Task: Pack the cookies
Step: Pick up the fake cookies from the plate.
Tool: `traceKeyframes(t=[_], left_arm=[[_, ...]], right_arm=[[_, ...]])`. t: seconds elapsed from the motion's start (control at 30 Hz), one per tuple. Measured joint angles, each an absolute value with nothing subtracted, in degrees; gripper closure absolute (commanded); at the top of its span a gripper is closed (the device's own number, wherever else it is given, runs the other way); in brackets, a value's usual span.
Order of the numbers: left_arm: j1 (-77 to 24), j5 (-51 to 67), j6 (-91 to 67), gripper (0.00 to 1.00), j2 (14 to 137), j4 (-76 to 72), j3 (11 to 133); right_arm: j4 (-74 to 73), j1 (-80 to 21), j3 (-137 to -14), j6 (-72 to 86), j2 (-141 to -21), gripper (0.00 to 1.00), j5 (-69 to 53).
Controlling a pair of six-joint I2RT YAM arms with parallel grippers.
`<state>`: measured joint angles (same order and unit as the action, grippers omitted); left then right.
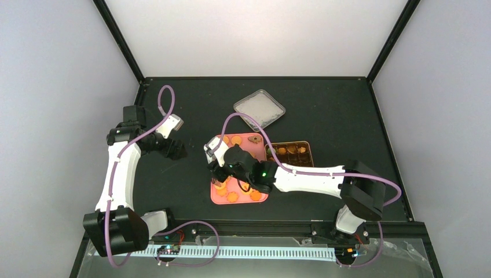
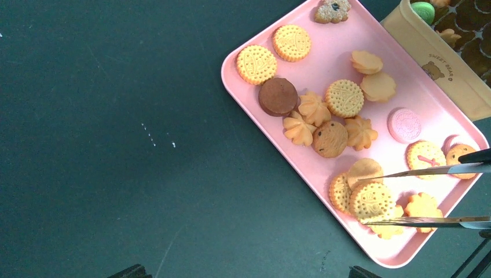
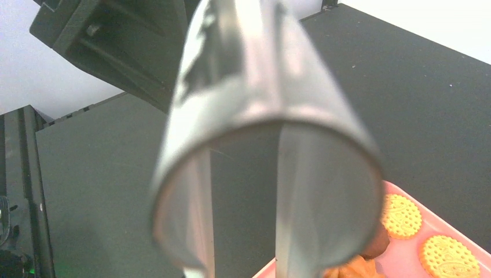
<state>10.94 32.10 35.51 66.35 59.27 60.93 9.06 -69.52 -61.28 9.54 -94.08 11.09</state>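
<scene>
The cookies lie scattered on a pink tray: mostly golden, one dark brown, two pink. My right gripper is over the tray's left side, shut on metal tongs. The tong blades stand apart on either side of a round golden cookie near the tray's front corner. My left gripper hangs open and empty above the black table, left of the tray. A green cookie sits in the beige box.
The brown compartment box stands just right of the pink tray. A grey lid lies behind them. The left gripper is over bare black table. Black frame rails border the table.
</scene>
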Motion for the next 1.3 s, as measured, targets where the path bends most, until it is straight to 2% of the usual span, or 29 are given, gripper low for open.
traceKeyframes(t=[1.3], left_arm=[[11.2, 32.14, 35.9, 0.08, 66.3, 60.16, 61.82]], right_arm=[[11.05, -71.68, -61.12, 8.84, -96.51, 0.58, 10.07]])
